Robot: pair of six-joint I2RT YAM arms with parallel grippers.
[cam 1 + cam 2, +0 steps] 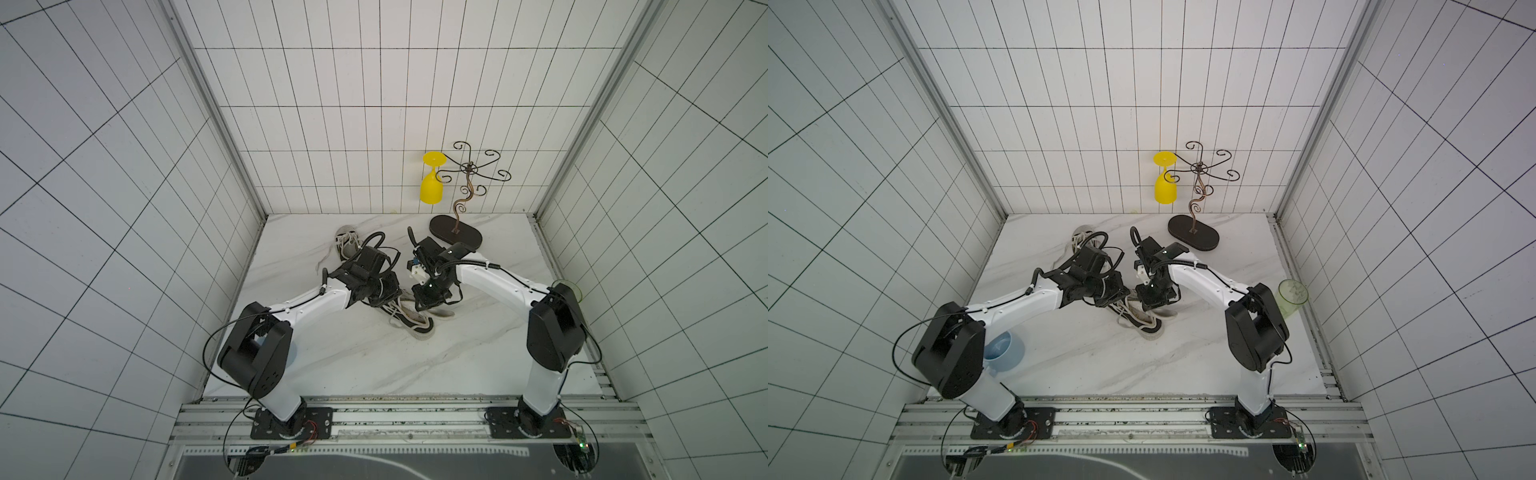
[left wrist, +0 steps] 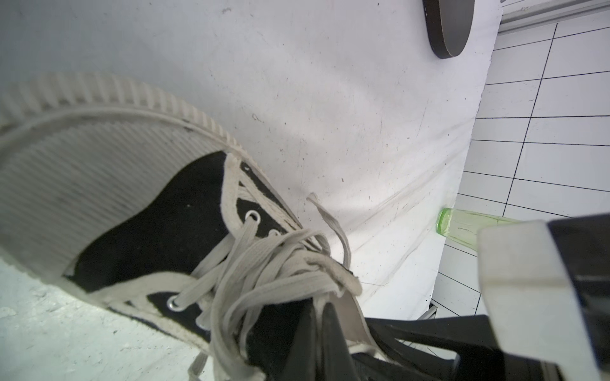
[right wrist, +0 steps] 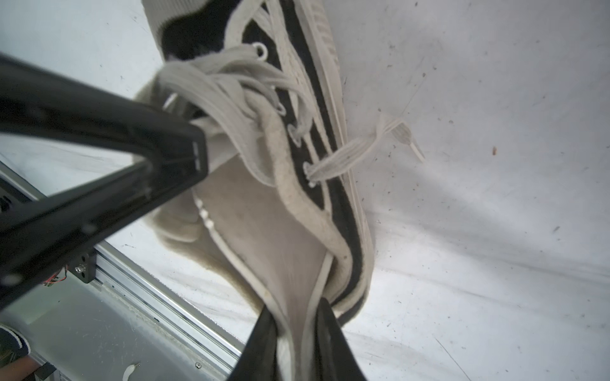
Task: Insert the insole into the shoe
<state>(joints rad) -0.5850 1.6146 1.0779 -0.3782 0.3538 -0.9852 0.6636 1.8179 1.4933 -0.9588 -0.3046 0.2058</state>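
Plainly, the insole (image 3: 264,237) sits partway in the shoe (image 3: 317,99). We see its beige front end run in under the laces (image 3: 224,85), while its heel end sticks out of the opening. The right gripper (image 3: 295,318) pinches that heel end, with one finger on each face.

The shoe is black canvas with a white ribbed toe. In both top views it lies near the middle of the table (image 1: 353,365), heel toward the near edge and toe under the left wrist. Its laces are loose, and one end trails on the table.

The left gripper (image 2: 320,311) is pressed together at the rim of the opening, just beside the laces. We cannot tell whether any cloth is caught between its fingers.

Farther out, a second shoe (image 1: 347,241) lies behind the left arm, near the back wall. At the back right a wire stand (image 1: 455,237) rises from a dark oval base, and a yellow glass (image 1: 431,187) hangs upside down from one of its hooks. A green cup (image 1: 1291,297) stands at the right edge, close to the right arm's elbow. A blue bowl (image 1: 1003,349) sits by the left arm's base, partly hidden by the arm.
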